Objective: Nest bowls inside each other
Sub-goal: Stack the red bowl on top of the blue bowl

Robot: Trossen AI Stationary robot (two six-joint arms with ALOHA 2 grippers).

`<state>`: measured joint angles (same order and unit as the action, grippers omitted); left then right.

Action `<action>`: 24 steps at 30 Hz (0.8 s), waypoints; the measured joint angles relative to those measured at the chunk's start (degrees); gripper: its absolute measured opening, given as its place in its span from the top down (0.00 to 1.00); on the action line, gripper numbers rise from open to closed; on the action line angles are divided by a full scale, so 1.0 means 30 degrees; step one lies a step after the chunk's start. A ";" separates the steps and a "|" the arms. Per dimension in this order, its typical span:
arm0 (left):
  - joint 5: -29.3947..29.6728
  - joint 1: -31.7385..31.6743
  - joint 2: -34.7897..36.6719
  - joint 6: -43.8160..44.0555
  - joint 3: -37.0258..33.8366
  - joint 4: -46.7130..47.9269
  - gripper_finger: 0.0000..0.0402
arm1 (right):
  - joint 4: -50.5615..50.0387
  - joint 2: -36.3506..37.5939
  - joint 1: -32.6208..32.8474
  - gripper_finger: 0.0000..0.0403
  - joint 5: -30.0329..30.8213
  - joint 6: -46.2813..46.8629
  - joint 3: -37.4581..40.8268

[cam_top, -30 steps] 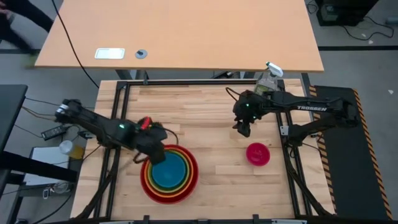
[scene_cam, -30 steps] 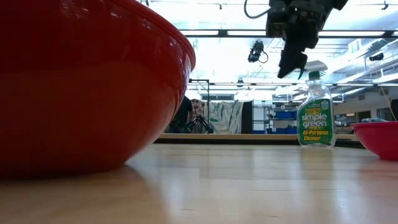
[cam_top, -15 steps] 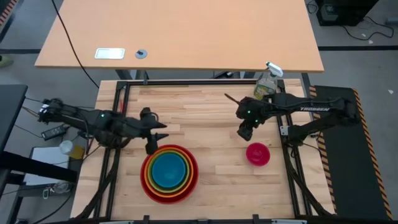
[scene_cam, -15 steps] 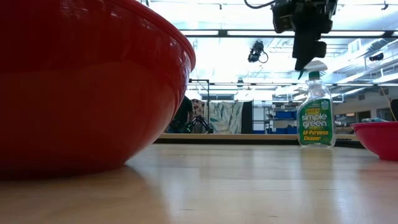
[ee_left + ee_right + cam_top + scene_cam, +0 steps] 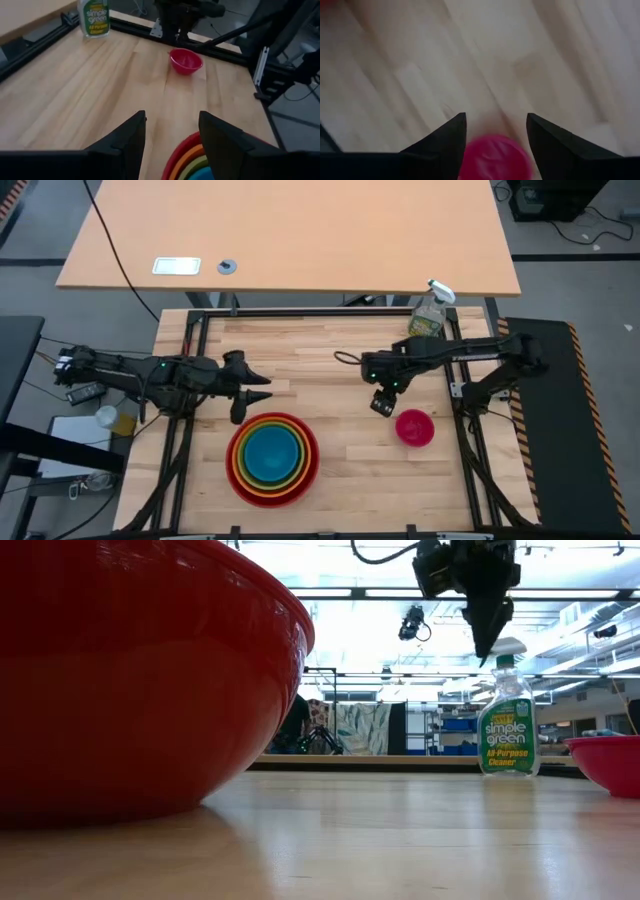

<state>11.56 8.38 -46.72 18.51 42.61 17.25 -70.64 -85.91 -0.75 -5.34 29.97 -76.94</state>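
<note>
Start at the right tool [image 5: 380, 403]. Its fingers are parted and hold nothing; in the right wrist view the two dark fingers [image 5: 449, 142] stand apart with the magenta-pink bowl [image 5: 496, 157] showing between them, below. In the high view the tool hangs just beside this bowl [image 5: 414, 427], on the side toward the desk's middle, with the bowl lying toward the right arm's base and slightly nearer the front edge. The bowl is round, so no long axis governs the approach; you need only a short shift over its rim.

The left tool [image 5: 243, 402] is also parted and empty, at the far rim of the nested stack [image 5: 272, 459]: red outermost, then orange, lime green and blue. Judge the right arm much the nearer to the loose bowl.
</note>
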 joint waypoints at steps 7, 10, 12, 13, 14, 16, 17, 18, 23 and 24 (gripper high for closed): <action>-0.0041 0.0007 0.0429 0.1493 0.0007 0.0242 0.54 | -0.4642 -0.0861 0.0100 0.46 0.0719 -0.1556 -0.0841; -0.0004 0.0007 0.0475 0.2188 0.0007 0.0353 0.54 | -0.5476 -0.0304 0.0325 0.42 0.0275 -0.1523 -0.0418; 0.0023 0.0007 0.0475 0.2319 0.0007 0.0656 0.54 | -0.5735 0.0466 0.0505 0.39 -0.0231 -0.1003 0.0074; 0.0040 0.0007 0.0475 0.2394 0.0007 0.0759 0.54 | -0.5870 0.0876 0.0600 0.37 -0.0477 -0.0719 0.0284; 0.0042 0.0007 0.0475 0.2565 0.0007 0.0847 0.54 | -0.5954 0.1326 0.0677 0.35 -0.0649 -0.0560 0.0494; 0.0152 0.0007 0.0474 0.2924 0.0007 0.0941 0.54 | -0.5977 0.2174 0.0863 0.32 -0.0668 -0.0514 0.0874; 0.0250 0.0007 0.0468 0.3040 0.0007 0.0907 0.54 | -0.5990 0.2581 0.0955 0.31 -0.0678 -0.0529 0.1128; 0.0327 0.0007 0.0468 0.3079 0.0007 0.0912 0.54 | -0.6014 0.2952 0.1028 0.31 -0.0716 -0.0621 0.1403; 0.1447 0.0007 0.0468 0.3075 0.0007 0.0877 0.54 | -0.5317 0.4132 0.1373 0.32 -0.0717 -0.1481 0.3554; 0.1729 0.0007 0.0468 0.3080 0.0007 0.0877 0.54 | -0.4757 0.4208 0.1375 0.33 -0.0786 -0.1519 0.4190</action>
<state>16.75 8.40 -45.32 27.75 42.63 19.88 -84.91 -73.29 3.38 -7.70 25.41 -64.37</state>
